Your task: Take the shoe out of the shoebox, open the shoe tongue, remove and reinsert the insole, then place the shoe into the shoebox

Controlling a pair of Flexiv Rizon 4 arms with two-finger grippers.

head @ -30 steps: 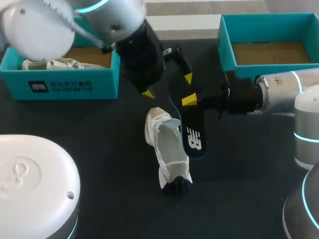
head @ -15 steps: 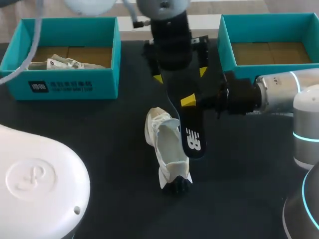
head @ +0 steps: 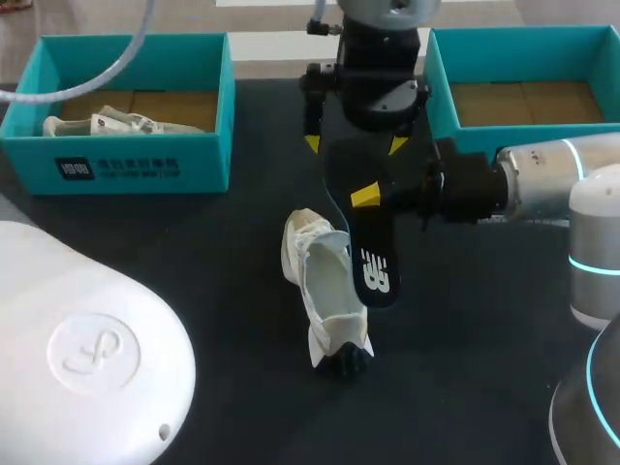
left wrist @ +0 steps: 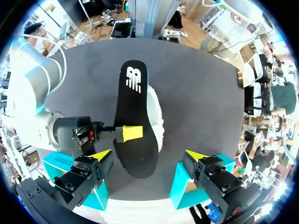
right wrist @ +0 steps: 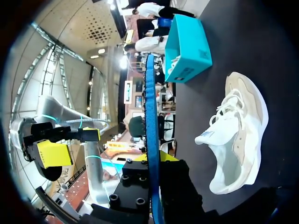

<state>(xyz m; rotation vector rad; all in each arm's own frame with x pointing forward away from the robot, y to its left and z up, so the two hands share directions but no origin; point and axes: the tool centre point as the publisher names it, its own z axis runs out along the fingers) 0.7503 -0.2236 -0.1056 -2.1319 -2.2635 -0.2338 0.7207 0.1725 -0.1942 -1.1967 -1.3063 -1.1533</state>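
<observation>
right tool [head: 366, 197]: pinches the black insole [head: 374, 262], just beside the white shoe [head: 327, 286] | shoe: lies on the dark desk [head: 194, 252] | left tool [head: 355, 145]: wide open, holds nothing, above the insole's far end

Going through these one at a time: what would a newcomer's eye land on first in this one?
The black insole stands out most, clamped in the right end effector mid-table, right beside the white shoe on the dark table. Just behind it the left end effector hangs open over the insole's toe end. At the far left, the teal shoebox holds another shoe.
</observation>
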